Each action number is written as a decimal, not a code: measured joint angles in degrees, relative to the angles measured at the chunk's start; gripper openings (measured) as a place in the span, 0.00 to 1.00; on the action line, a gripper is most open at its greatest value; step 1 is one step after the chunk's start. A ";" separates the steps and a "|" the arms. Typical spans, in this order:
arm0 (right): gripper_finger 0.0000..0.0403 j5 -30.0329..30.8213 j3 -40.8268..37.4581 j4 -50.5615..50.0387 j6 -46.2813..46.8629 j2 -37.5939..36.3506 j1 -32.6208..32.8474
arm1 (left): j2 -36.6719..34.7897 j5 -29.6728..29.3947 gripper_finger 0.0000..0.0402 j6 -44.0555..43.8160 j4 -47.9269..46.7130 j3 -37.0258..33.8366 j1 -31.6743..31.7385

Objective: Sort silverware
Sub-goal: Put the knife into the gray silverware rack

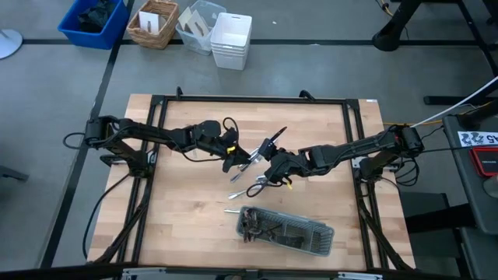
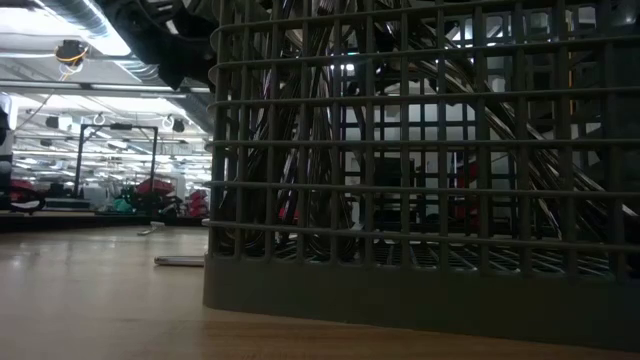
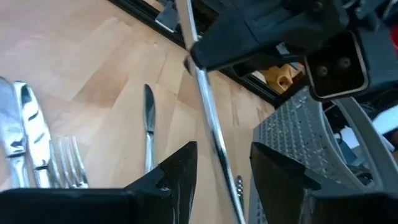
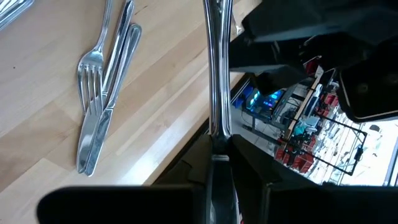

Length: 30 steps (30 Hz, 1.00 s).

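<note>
Meeting at table centre, high view: left gripper (image 1: 233,158) and right gripper (image 1: 270,158) tip to tip, one held piece (image 1: 250,161) of silverware bridging them. Loose silverware (image 1: 261,183) just beside, mesh tray (image 1: 327,233) nearer the front edge.

Low view: tray wall only, one stray piece (image 2: 180,261) flat on the table (image 2: 90,310); grippers not visible.

Left wrist view: shaft running lengthwise through the gap between spread fingers (image 3: 177,171), touched by neither; jaws released.

Right wrist view: same shaft clamped around its middle, jaws clenched on it, long axis pointing away toward the left gripper.

Judged: closing the left jaws across the shaft comes next, then right release.
</note>
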 joint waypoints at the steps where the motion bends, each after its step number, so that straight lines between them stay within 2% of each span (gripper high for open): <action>1: 0.12 0.00 0.00 0.13 0.00 0.00 0.02 | 0.00 -0.30 0.36 -0.01 -0.02 0.00 0.00; 12: 0.12 1.18 0.00 1.34 0.00 0.00 0.00 | 0.02 -0.55 0.36 0.31 -0.07 0.00 -1.16; 18: 0.12 1.18 0.00 3.13 0.00 0.00 0.00 | 0.07 -3.56 0.36 2.46 -0.05 0.00 -1.91; 23: 0.12 1.20 0.00 3.63 0.00 0.00 0.00 | 0.11 -3.73 0.35 3.26 -0.05 0.00 -1.86; 26: 0.12 1.20 0.00 3.63 0.00 0.00 0.00 | 0.11 -3.73 0.30 4.40 -0.05 0.00 -1.86; 30: 0.12 1.20 0.00 3.56 -0.03 0.00 0.00 | 0.11 -3.89 0.18 7.42 -0.12 0.00 -1.88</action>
